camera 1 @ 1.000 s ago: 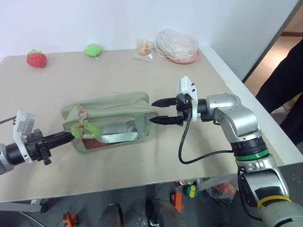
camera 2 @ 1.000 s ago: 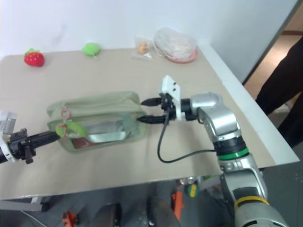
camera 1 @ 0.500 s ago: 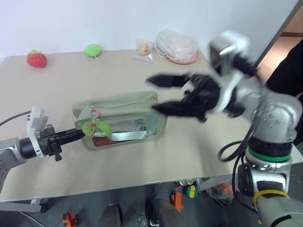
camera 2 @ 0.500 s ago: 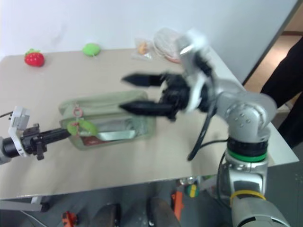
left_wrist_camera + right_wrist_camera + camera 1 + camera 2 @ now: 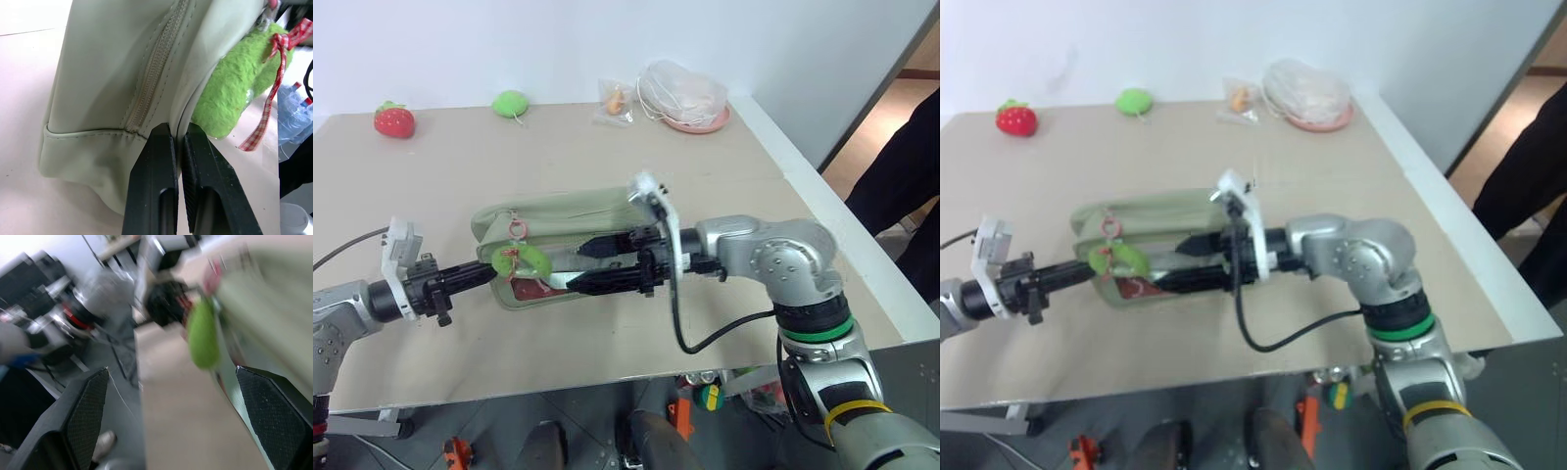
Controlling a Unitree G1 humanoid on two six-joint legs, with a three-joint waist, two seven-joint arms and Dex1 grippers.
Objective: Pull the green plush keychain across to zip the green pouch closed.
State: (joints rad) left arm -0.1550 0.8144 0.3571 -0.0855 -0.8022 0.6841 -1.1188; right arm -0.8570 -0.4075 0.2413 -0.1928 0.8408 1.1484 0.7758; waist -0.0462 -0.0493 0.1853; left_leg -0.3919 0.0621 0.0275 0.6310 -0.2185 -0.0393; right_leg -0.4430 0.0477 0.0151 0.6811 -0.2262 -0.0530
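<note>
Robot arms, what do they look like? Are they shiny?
Yes, shiny. The right arm is rounded silver metal with a green ring and, lower down, a yellow ring. A black cable loops from it. The left arm is silver too. Each ends in a white block and a black gripper, the right gripper and left gripper, with long pointed jaws.

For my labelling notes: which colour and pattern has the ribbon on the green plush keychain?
Red-and-white check ribbon; the left wrist view shows it best.

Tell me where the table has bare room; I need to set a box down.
Free: the stretch between pouch and strawberry, and the near edge of the table. Crowded: around the pouch, where both grippers work, and the far corner by the bags.
</note>
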